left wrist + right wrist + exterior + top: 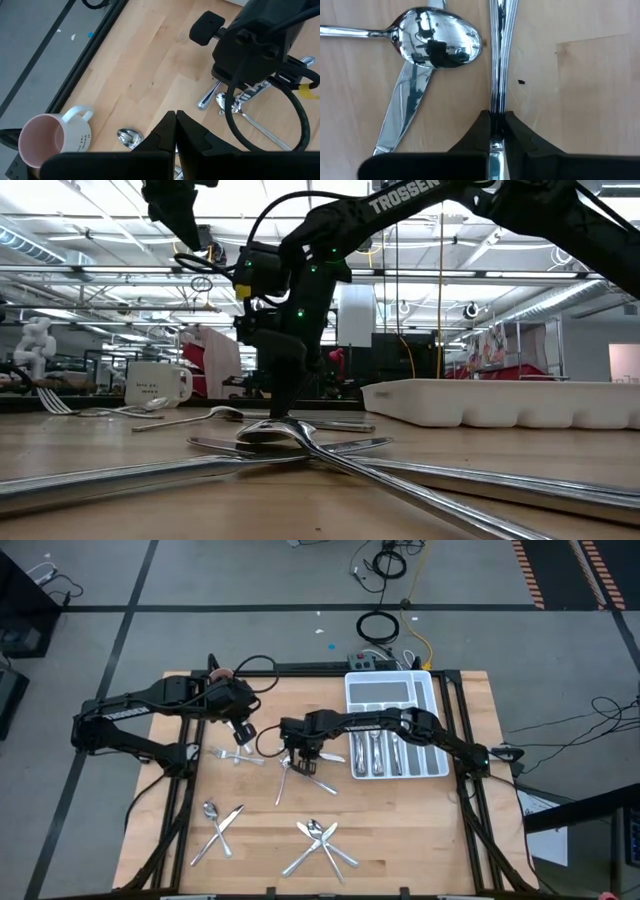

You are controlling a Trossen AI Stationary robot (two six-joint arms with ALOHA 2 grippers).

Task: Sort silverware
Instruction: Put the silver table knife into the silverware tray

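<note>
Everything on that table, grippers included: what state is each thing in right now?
Right gripper: shut on a utensil handle, down at the table's middle pile.
Left gripper: shut, empty, hovering above the table.
Spoon: lying on a knife, untouched.
Tray: some silverware already in its compartments.
Mug: standing upright, empty.
Front piles: loose, crossed, unsorted.

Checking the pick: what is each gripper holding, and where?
Right gripper pinches a silverware handle along its shaft. Left gripper holds nothing.
</note>
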